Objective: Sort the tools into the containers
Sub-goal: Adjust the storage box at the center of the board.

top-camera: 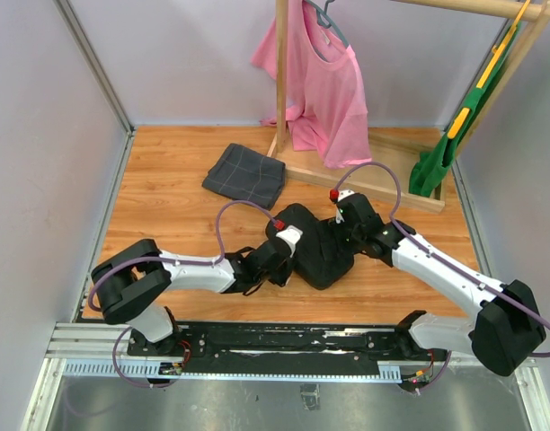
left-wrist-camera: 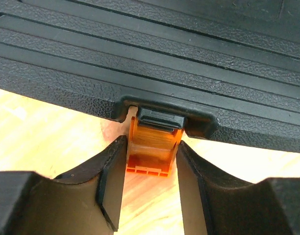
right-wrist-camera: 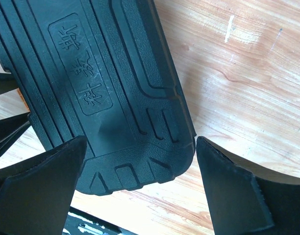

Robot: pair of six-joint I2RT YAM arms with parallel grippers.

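Black pebble-grained plastic makes up the tool case (top-camera: 322, 259), a rounded rectangle lying closed near the middle of the pale wooden table (top-camera: 167, 211), between the two arms. Long parallel ribs run along its shell, and a raised oblong panel of embossed characters (right-wrist-camera: 81, 68) sits near one end. From a notch in its near edge hangs the orange clasp (left-wrist-camera: 152, 149), translucent and boxy, with a black hinge bar across its top. The left gripper (left-wrist-camera: 151, 161) is clenched on that clasp, its flat dark fingers (left-wrist-camera: 111, 178) pressed to both orange sides with no gap showing. The right gripper (right-wrist-camera: 140, 142) stands spread wide above the case's rounded near end. Its broad matte fingertips (right-wrist-camera: 47, 186) stay apart, not squeezing the shell. Behind the case lies a folded dark grey checked cloth (top-camera: 245, 173). Beyond it a pink shirt (top-camera: 324, 90) hangs limp from a light timber rack (top-camera: 281, 72).
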